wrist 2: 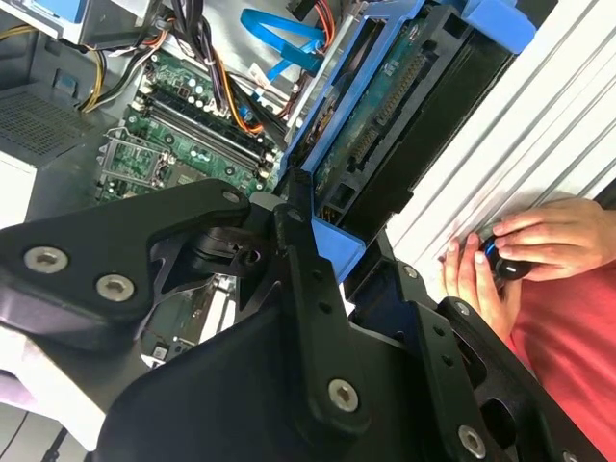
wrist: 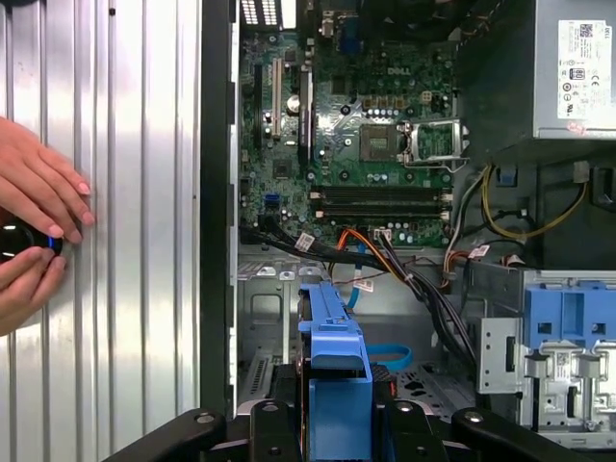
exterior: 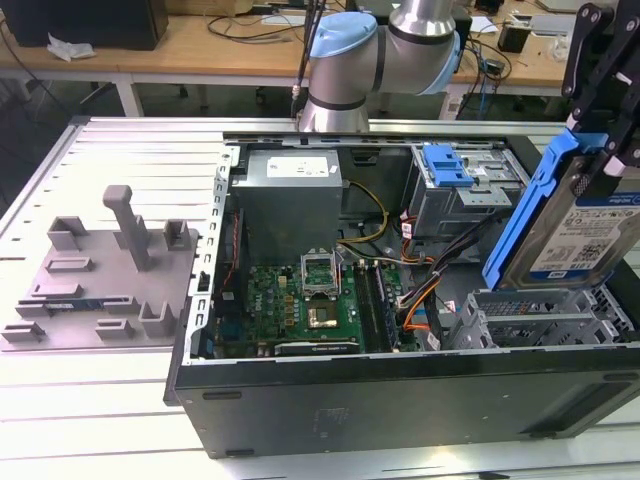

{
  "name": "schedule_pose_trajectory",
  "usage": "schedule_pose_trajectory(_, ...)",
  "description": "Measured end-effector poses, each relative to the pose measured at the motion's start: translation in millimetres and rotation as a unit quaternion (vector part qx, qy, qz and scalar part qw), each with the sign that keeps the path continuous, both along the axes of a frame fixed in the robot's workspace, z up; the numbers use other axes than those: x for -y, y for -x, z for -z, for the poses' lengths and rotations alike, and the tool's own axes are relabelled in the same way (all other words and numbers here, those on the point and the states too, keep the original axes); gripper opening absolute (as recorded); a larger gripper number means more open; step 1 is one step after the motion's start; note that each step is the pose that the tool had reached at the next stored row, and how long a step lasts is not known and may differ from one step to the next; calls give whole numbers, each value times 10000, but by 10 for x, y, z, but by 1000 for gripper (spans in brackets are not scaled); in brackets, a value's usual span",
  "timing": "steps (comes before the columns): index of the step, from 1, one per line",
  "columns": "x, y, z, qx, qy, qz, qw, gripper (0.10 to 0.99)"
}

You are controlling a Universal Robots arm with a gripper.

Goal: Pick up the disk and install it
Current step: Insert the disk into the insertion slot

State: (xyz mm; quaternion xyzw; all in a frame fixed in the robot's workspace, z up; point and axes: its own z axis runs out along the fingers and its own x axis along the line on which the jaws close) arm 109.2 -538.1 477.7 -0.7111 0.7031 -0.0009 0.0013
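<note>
My gripper [exterior: 603, 140] is shut on the disk [exterior: 580, 235], a silver drive with a white-and-blue label in a bright blue carrier frame. It holds the disk on edge and tilted, at the exterior view's right. The disk hangs just above an empty grey metal drive cage [exterior: 540, 318] in the near right corner of the open computer case [exterior: 400, 400]. In the first wrist view the disk's blue frame [wrist: 335, 351] points down at the cage floor [wrist: 260, 308], with the gripper [wrist: 337, 423] behind it. The second wrist view shows the disk's circuit-board side [wrist 2: 385, 111] between the black fingers [wrist 2: 303, 260].
Inside the case lie a motherboard [exterior: 300, 300], a power supply [exterior: 290, 195], bundled cables [exterior: 430, 270] and a second cage with a blue latch [exterior: 447, 165]. A grey plastic stand [exterior: 110, 270] sits at the exterior view's left. A person's hands [wrist: 38, 226] rest beside the case on a small black device.
</note>
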Motion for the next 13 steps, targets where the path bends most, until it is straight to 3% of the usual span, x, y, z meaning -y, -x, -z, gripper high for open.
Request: schedule_pose_trajectory(13, 0, 0, 60, 0, 1, -21, 10000, 365)
